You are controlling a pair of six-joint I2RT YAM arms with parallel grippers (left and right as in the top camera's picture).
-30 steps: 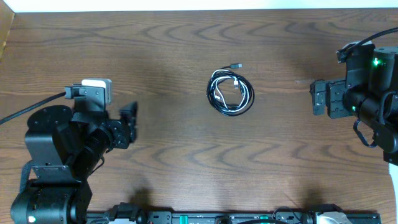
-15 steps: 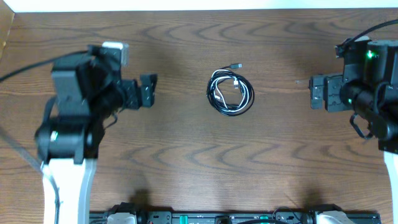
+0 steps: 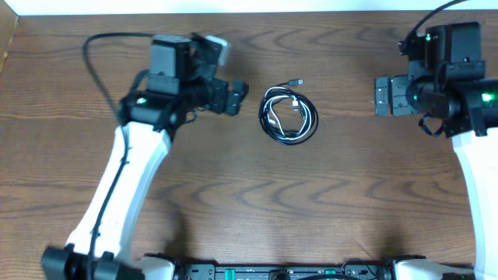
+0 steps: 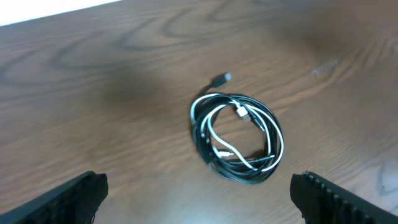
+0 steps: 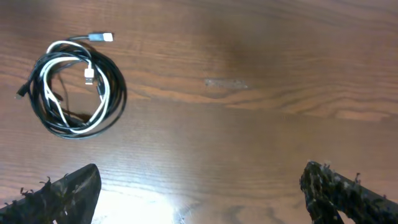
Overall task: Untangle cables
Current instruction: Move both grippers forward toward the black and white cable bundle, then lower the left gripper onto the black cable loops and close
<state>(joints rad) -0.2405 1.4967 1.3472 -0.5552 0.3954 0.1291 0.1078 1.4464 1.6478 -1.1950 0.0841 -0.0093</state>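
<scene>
my left jaws stand wide apart and hold nothing. their two dark fingertips (image 4: 74, 196) sit at the bottom corners of the left wrist view, with only bare desk (image 4: 93, 112) between them. ahead of that gap, roughly centred on it and touching neither tip, lie the cables (image 4: 239, 137). one is black and one white, wound together in a single flat round coil on the wood. an inner plug end (image 4: 240, 112) lies inside the ring. an outer plug end (image 4: 221, 79) on a dark lead sticks out past the coil's far edge, pointing away from me.

my right jaws are spread just as wide and are just as empty, their fingertips (image 5: 65, 193) low in the right wrist view. straight ahead of this gap there is wood and, farther on, a faint pale scuff (image 5: 227, 83). the coil lies far ahead and off to the left of the gap, beyond the tip on that side.

from overhead, my left jaws are near one side of the coil with a short stretch of wood between. my right jaws are on the opposite side, well apart from it.
</scene>
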